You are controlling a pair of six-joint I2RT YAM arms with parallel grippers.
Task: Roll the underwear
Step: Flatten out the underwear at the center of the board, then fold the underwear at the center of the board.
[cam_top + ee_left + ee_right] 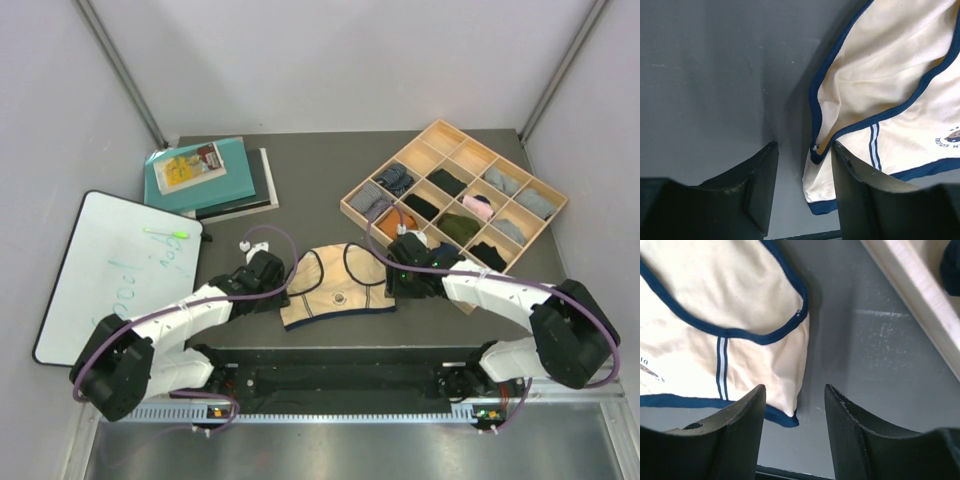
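Note:
The beige underwear (335, 285) with dark navy edging lies flat near the table's front edge, between my two grippers. My left gripper (272, 275) is open at its left corner; in the left wrist view (805, 170) that navy-edged corner (822, 175) lies between the open fingers. My right gripper (398, 270) is open at its right corner; in the right wrist view (794, 407) the cloth's corner (782, 405) lies between the fingers. Light-grey rolled cloths are in the wooden tray.
A wooden divided tray (455, 190) with rolled socks and cloths stands at the back right, its edge (920, 305) close to my right gripper. Stacked books (205, 178) and a whiteboard (115, 265) lie at the left. A small white part (243, 245) sits on the left gripper.

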